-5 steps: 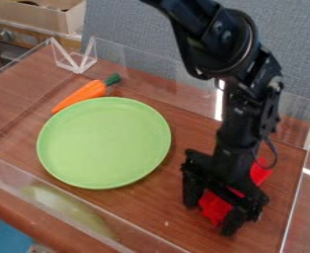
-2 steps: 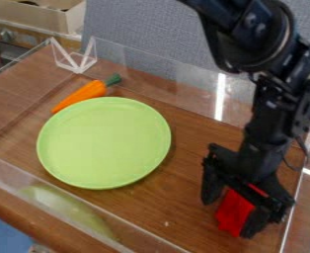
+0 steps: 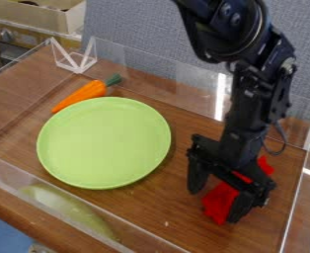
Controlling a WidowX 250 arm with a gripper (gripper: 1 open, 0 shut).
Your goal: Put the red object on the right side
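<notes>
The red object (image 3: 221, 206), a bright red block, lies on the wooden table near the front right corner. It sits well to the right of the green plate (image 3: 103, 144). My gripper (image 3: 226, 190) points straight down just over the block, jaws closed, with the black fingers (image 3: 197, 174) straddling the block. The fingers hide part of the block.
An orange carrot (image 3: 81, 95) with a green top lies behind the plate on the left. A low clear plastic wall (image 3: 292, 212) rings the table and runs close to the block on the right. A white folded stand (image 3: 76, 59) sits at the back left.
The gripper swung right, then came back left and slightly up. Its jaws stayed closed on the block throughout. The red block stays low at the right front.
</notes>
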